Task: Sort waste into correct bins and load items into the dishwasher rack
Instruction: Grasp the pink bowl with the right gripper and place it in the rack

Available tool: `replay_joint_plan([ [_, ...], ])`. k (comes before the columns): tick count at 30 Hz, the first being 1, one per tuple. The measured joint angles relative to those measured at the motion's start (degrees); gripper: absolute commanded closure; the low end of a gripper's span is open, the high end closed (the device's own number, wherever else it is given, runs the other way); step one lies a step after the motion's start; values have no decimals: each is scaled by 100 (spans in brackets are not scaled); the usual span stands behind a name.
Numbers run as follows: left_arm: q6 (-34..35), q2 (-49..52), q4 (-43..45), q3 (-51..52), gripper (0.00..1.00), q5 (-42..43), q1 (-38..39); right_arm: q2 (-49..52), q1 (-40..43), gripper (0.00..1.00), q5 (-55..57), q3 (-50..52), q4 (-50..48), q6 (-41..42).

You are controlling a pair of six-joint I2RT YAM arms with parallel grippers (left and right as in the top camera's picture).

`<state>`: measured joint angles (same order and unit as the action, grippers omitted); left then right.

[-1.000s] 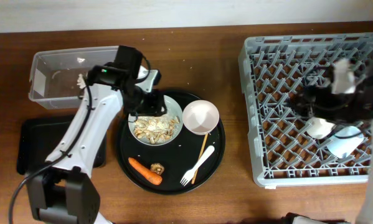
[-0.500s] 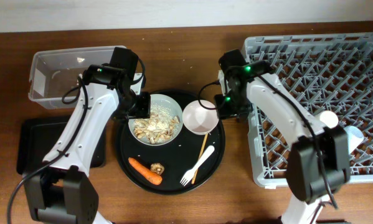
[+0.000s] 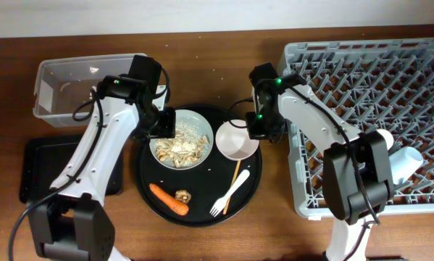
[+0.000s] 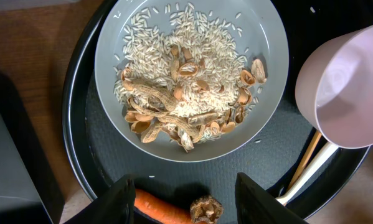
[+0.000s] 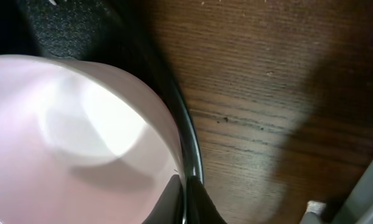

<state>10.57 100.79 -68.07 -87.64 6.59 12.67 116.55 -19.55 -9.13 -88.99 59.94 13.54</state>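
A pale bowl [image 3: 195, 117] holding beige food scraps [image 3: 179, 147] sits on the round black tray [image 3: 202, 174]. My left gripper [image 3: 162, 123] hovers at the bowl's left rim; in the left wrist view it [image 4: 186, 200] is open, with the orange carrot [image 4: 161, 210] and brown lump [image 4: 206, 208] lying on the tray below the gap. The pink bowl [image 3: 235, 140] stands right of the scrap bowl. My right gripper [image 3: 260, 125] is shut on the pink bowl's right rim, and its fingertips [image 5: 185, 199] pinch the thin edge of the pink bowl. The grey dishwasher rack [image 3: 369, 72] fills the right side.
A white fork [image 3: 230, 192] and a chopstick [image 3: 235, 174] lie on the round tray's right part. The clear tub [image 3: 64, 90] is at the back left, the shallow black tray [image 3: 39, 170] in front of it. Two cups [image 3: 403, 164] lie in the rack's right side.
My right arm swung from the rack to the pink bowl and its jaws shut on the rim; the pink bowl shifted slightly right. The left arm hardly moved.
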Motion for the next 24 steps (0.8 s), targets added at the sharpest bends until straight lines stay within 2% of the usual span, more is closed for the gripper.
replay_joint_plan([
  [4,0,0,-7,0,49,0,0,-9,2,96,-59,-59,271,-26],
  [7,0,0,-9,0,48,0,0,-297,142,96,236,-658,789,-68],
  [11,0,0,-7,0,48,0,0,-1611,745,96,1696,-1515,708,-568],
  [13,0,0,-7,0,48,0,0,-1738,1032,96,2695,-1528,616,-640],
  [15,0,0,0,0,48,-2,0,-1613,1425,96,3777,-1523,422,-494],
  [19,0,0,35,0,48,-2,0,-1342,2260,96,6170,-1515,-28,428],
  [21,0,0,39,0,48,0,0,-942,2647,96,6931,-1517,-105,595],
  [24,0,0,37,0,48,0,0,42,2863,96,7278,-1506,-98,643],
])
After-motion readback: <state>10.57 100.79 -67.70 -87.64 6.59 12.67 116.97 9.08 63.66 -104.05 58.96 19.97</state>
